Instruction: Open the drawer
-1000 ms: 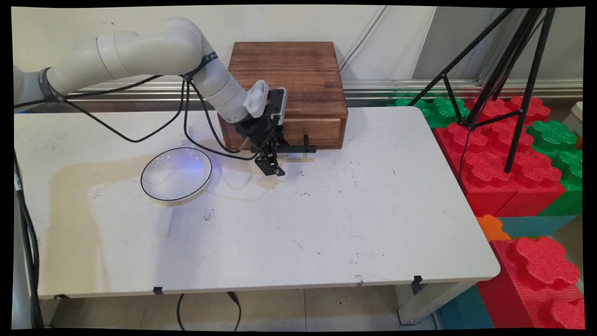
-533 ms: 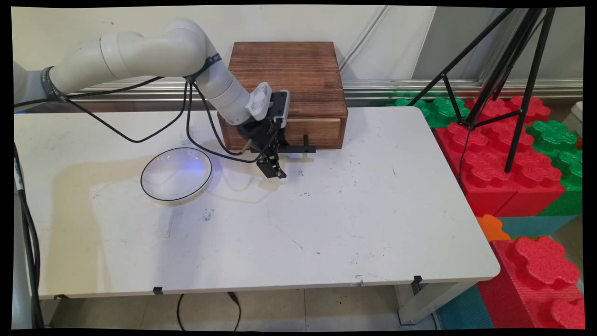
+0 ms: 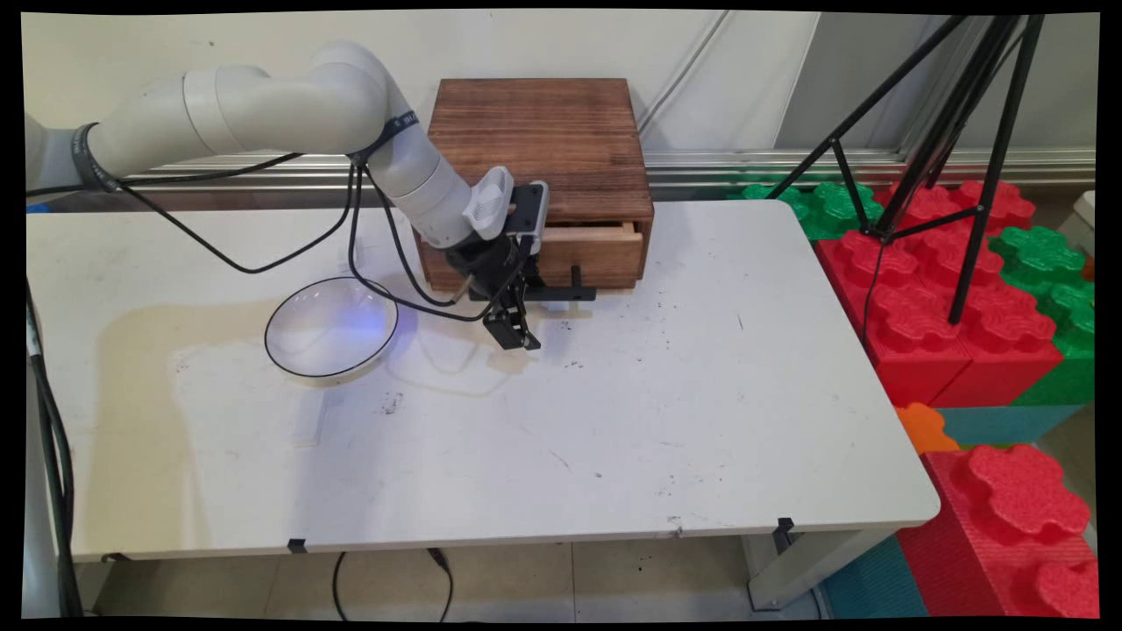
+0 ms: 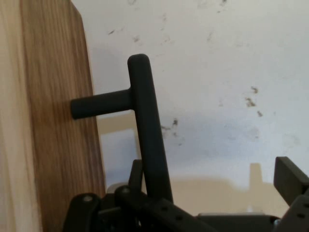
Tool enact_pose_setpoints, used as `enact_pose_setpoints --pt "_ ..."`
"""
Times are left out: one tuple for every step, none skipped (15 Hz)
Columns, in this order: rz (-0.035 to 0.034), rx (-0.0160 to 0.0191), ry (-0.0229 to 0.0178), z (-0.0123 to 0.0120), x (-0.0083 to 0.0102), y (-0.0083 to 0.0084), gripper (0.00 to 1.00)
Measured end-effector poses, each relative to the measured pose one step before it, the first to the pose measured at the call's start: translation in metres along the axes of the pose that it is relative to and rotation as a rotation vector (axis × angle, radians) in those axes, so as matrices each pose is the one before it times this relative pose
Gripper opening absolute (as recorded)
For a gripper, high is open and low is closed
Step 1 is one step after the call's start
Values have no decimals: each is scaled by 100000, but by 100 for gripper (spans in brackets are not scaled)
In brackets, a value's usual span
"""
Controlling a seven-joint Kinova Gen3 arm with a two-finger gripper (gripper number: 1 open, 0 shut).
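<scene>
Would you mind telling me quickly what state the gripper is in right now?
Gripper: open, with the drawer's black handle between its fingers, one finger standing clear of it.

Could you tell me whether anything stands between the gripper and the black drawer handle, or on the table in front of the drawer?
Nothing visible does. The handle reaches into the gripper, between its open fingers. Nothing lies on the table before the drawer; the bowl sits aside.
</scene>
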Motion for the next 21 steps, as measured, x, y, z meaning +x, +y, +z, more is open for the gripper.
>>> enact_pose_setpoints --pt "-2 -383 127 -39 71 408 100" --pt "138 -352 111 2 122 353 100" --pt "-9 -192 127 -12 58 237 100" --pt "-117 -272 224 -28 91 369 100" --pt "-109 -172 171 -15 66 255 100" --pt "-116 -224 254 -15 103 374 100" --pt "-134 -147 145 -14 62 249 100" --pt "-147 -243 247 -17 113 371 100" --pt "-99 -148 164 -12 60 240 100" --pt "-175 -176 211 -37 69 376 100" --pt "-110 -140 153 -22 65 278 100" --pt "-99 -254 198 -16 104 371 100" --pt "-142 -173 179 -22 61 274 100" --pt "-191 -235 212 -40 73 415 100" --pt "-148 -159 133 -26 62 279 100" --pt "-126 -288 222 -27 100 423 100" --pt "-124 -209 144 -26 62 292 100" --pt "-134 -286 218 -34 93 418 100" --pt "-92 -370 237 -48 126 500 100" --pt "-37 -374 212 -51 119 493 100" --pt "63 -309 194 -34 128 405 100"
